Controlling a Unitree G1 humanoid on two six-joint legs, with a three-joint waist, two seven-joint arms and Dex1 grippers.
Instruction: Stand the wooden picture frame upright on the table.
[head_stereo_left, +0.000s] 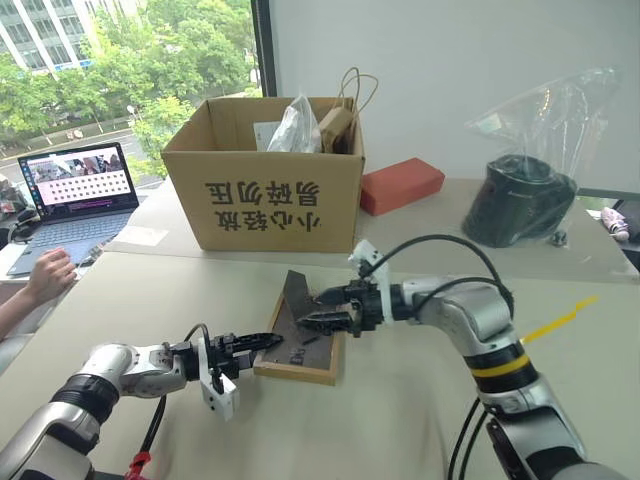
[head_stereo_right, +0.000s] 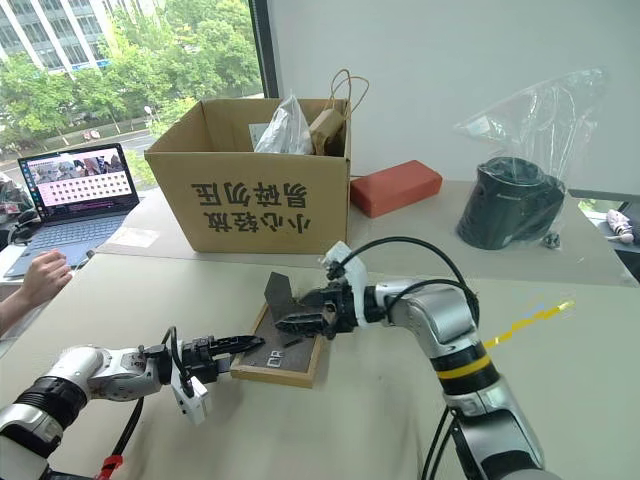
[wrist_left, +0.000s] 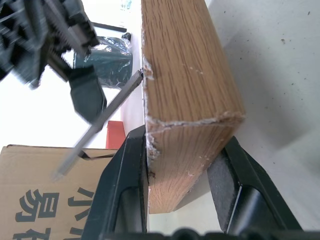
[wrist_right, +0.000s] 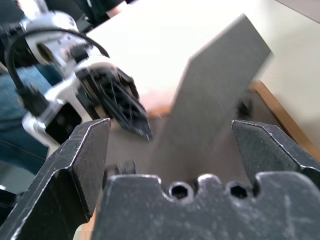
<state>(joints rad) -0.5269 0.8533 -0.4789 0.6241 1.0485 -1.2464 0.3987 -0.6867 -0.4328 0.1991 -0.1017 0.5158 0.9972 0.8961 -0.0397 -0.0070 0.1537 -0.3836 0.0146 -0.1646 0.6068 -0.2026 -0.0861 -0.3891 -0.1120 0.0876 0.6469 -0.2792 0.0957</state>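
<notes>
Frame (head_stereo_left: 300, 340) lies face-down on table (head_stereo_left: 400, 400), stand flipped up. Left gripper (head_stereo_left: 262, 343) clamps its near-left corner. Right gripper (head_stereo_left: 318, 308) hovers over the back w/ jaws wide, stand between them, nothing held.

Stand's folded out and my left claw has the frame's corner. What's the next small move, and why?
Probably draw the right claw back, clear of the stand, while the left claw keeps still on the wooden picture frame: it lies face down on the table, its stand already raised, and the open right claw holds nothing.
</notes>
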